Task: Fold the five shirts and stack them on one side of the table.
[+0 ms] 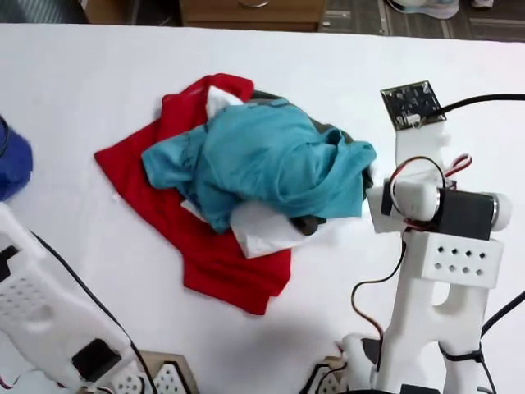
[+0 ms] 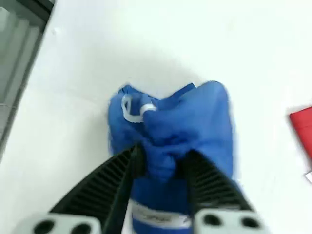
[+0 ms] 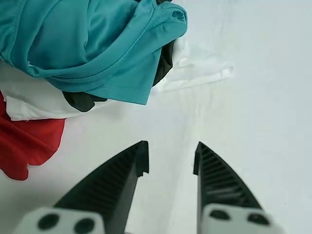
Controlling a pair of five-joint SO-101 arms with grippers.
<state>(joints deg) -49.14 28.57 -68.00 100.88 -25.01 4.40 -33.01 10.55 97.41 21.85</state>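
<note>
Shirts first: looking down on a heap of four near the middle of the white desk [image 1: 98,74], well apart from the fifth. Seeing the red shirt [image 1: 213,263] lying flattest at the bottom, spreading out from under the others on the arms' side. Spotting the teal shirt [image 1: 271,160] bunched on top, draping over most of the heap. Catching the white shirt [image 1: 262,234] peeking out from beneath the teal one, and a scrap of the dark shirt [image 1: 308,223] tucked between the two. Swinging over to the blue shirt [image 1: 12,164], crumpled at the desk's left edge, away from the heap. Watching the left pincer [image 2: 161,163] clenching a fold of that blue cloth, squeezing fabric between both jaws, with the rest of the garment bulging out beyond the tips. Not managing to tell whether it is resting on the desk or hanging just above it. Crossing to the right arm [image 1: 443,246], standing just beside the heap. Finding the right pincer [image 3: 170,158] released, jaws standing apart, hovering over bare desk near the teal hem and touching no cloth.
</note>
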